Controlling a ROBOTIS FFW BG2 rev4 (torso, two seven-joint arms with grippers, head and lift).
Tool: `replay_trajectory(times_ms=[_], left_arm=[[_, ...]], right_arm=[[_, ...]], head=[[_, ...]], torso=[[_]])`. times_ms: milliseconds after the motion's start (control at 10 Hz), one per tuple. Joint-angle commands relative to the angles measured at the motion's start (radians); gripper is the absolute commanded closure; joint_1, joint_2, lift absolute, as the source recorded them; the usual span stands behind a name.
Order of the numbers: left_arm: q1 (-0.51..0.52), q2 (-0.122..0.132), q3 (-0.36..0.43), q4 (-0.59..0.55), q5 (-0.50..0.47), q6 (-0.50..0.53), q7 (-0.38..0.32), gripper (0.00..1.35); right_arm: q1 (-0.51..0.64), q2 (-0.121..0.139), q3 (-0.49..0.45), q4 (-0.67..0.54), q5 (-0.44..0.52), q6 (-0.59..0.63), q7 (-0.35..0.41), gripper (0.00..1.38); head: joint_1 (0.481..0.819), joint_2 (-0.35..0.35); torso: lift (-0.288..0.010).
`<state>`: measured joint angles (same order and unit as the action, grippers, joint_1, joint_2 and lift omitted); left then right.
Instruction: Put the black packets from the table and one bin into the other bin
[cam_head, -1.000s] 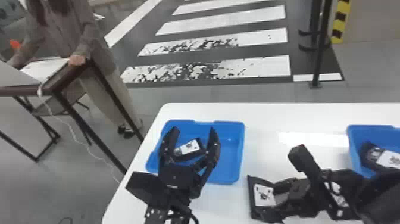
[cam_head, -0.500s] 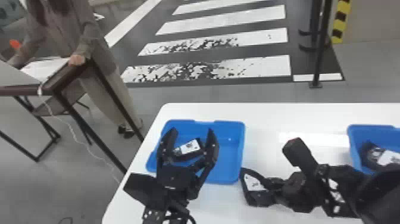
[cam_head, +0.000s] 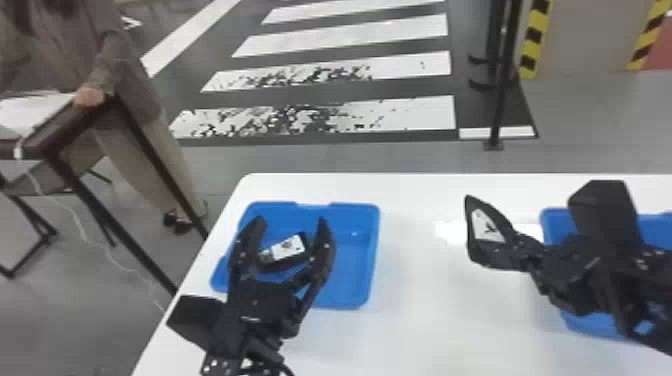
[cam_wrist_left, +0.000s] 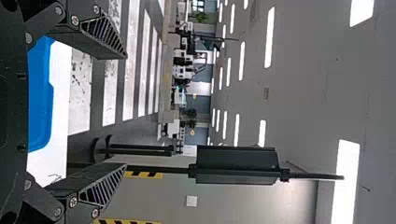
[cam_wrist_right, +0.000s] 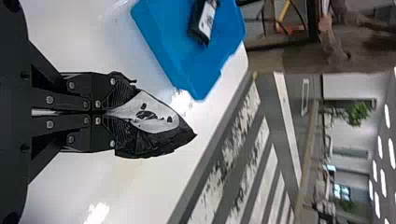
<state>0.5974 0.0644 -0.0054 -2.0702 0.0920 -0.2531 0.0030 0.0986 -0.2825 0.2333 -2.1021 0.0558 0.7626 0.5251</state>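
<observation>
Over the table (cam_head: 435, 320), the right pincer (cam_head: 522, 252) (closed) grips a black packet (cam_head: 486, 227).

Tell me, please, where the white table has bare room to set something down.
The table is bare between the left bin and right bin, left of the held packet. Crowded: the left bin, beneath the left claw, and the right bin, beneath the right arm.

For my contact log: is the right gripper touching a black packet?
Touching: the right wrist view shows the right gripper clamped on the black packet.
</observation>
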Motion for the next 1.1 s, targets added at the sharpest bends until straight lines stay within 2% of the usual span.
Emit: replay_trajectory(times_ms=[0,100,200,300,400,500,600,700,800,1000], left_arm=[[0.001,0.0,0.001,0.0,0.0,0.0,-0.002,0.22],[0.001,0.0,0.001,0.0,0.0,0.0,-0.003,0.22],[0.004,0.0,0.003,0.0,0.0,0.0,-0.005,0.22],[0.006,0.0,0.007,0.0,0.0,0.0,-0.006,0.22],[0.006,0.0,0.009,0.0,0.0,0.005,-0.008,0.22],[0.004,0.0,0.009,0.0,0.0,0.012,-0.011,0.22],[0.001,0.0,0.009,0.0,0.0,0.017,-0.012,0.22],[-0.001,-0.002,0.013,0.0,0.0,0.03,-0.014,0.22],[-0.004,-0.002,0.017,0.0,0.0,0.037,-0.015,0.22],[-0.021,-0.002,0.031,0.0,-0.018,0.086,-0.029,0.22]], right_arm=[[0.11,0.022,-0.15,-0.167,0.086,0.028,-0.03,1.17],[0.169,0.037,-0.227,-0.228,0.12,0.037,-0.06,1.17],[0.228,0.052,-0.303,-0.265,0.14,0.05,-0.089,1.16],[0.25,0.066,-0.365,-0.253,0.164,0.057,-0.103,1.12],[0.235,0.066,-0.411,-0.187,0.172,0.052,-0.103,1.09],[0.22,0.066,-0.445,-0.128,0.172,0.03,-0.1,0.84],[0.245,0.069,-0.477,-0.115,0.14,-0.017,-0.102,0.24],[0.287,0.088,-0.518,-0.12,0.102,-0.107,-0.102,0.0],[0.348,0.109,-0.544,-0.108,0.026,-0.291,-0.106,0.09],[0.488,0.151,-0.552,-0.103,-0.13,-0.601,-0.175,0.38]], head=[[0.695,0.177],[0.695,0.148],[0.695,0.079],[0.695,0.017],[0.695,-0.046],[0.695,-0.07],[0.695,-0.115],[0.695,-0.147],[0.695,-0.159],[0.695,-0.143]], torso=[[-0.11],[-0.11],[-0.11],[-0.11],[-0.11],[-0.11],[-0.11],[-0.11],[-0.11],[-0.11]])
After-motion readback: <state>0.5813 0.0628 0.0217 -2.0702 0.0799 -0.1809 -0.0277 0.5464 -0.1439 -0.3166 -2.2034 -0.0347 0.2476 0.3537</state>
